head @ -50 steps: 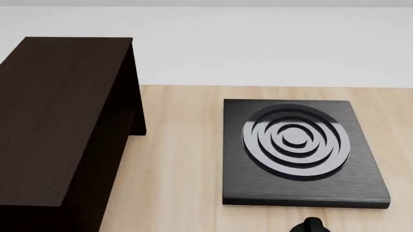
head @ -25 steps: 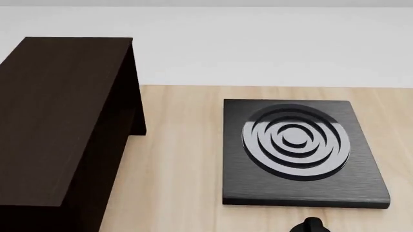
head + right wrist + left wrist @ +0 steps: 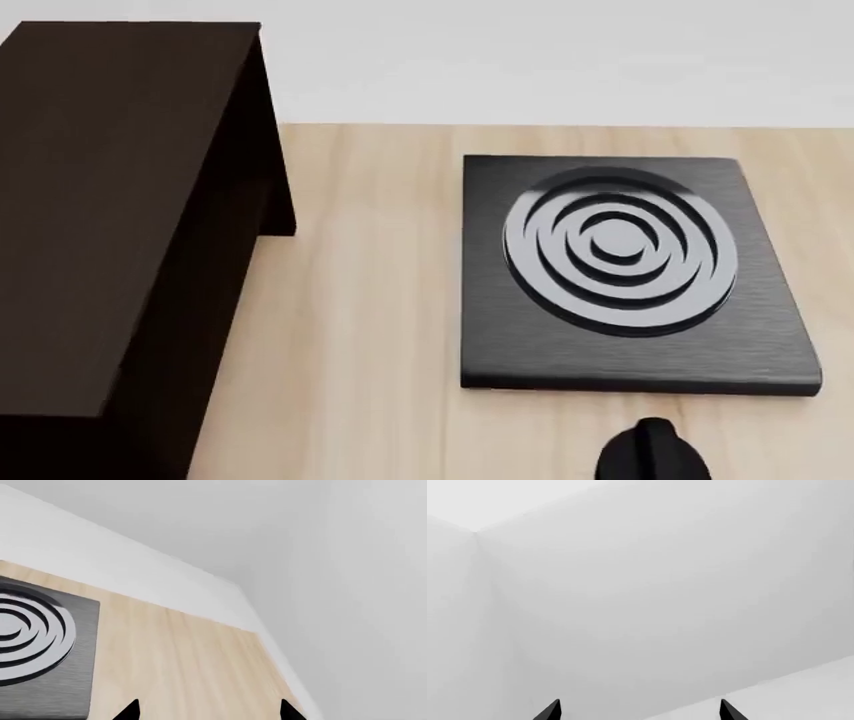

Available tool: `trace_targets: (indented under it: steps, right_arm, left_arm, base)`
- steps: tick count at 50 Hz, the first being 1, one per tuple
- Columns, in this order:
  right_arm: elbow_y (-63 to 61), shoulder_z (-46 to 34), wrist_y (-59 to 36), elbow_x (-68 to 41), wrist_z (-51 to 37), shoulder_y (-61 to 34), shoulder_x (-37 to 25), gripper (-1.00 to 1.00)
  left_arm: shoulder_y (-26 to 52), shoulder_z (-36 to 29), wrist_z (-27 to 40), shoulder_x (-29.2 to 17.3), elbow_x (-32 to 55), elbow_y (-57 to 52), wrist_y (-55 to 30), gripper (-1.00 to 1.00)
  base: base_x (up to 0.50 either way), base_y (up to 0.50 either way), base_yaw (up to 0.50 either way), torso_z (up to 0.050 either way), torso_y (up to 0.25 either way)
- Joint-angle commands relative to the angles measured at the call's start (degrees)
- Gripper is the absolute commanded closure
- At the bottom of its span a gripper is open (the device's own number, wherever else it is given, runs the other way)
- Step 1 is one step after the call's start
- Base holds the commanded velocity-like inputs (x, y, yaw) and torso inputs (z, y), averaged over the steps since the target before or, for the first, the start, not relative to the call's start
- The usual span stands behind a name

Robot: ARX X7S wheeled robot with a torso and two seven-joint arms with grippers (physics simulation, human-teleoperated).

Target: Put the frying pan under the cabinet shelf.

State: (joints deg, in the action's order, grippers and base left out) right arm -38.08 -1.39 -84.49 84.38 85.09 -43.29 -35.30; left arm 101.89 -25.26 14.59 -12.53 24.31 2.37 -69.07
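Head view: the cabinet shelf [image 3: 114, 200] fills the left side of the wooden table [image 3: 360, 330], with the burner plate [image 3: 627, 270] well apart on the right. A black rounded part [image 3: 647, 455] pokes in at the bottom edge; it's a stove knob. No frying pan in any view.

Left wrist view: left gripper [image 3: 639, 711] tips spread apart, only white walls behind.

Right wrist view: right gripper [image 3: 208, 711] tips spread too, over bare table beside the burner plate's corner.

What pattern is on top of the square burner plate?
Concentric pale grey rings on the brushed black burner plate, clearest in the head view.
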Motion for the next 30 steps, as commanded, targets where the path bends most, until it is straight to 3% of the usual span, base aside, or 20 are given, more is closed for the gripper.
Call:
trace_targets:
  steps: [1,16,30]
  right_arm:
    - [-0.7,1.4,0.7,0.3,0.4,1.2,0.6,-1.00]
    - [-2.7,4.5,0.6,1.9,2.5,3.8,0.6,-1.00]
    - [-6.6,9.3,-1.1,2.5,4.5,10.0,-1.1,-1.00]
  left_arm:
    - [0.7,0.0,0.4,0.0,0.3,-0.5,-0.8,-1.00]
    - [1.5,0.3,0.7,0.1,1.0,-1.3,-1.8,-1.00]
    - [1.5,1.4,0.8,0.3,1.6,-0.6,-0.7,-1.00]
  base:
    - [0.00,0.00,0.00,0.015,-0.207]
    - [0.00,0.00,0.00,0.015,-0.205]
    - [0.00,0.00,0.00,0.001,-0.002]
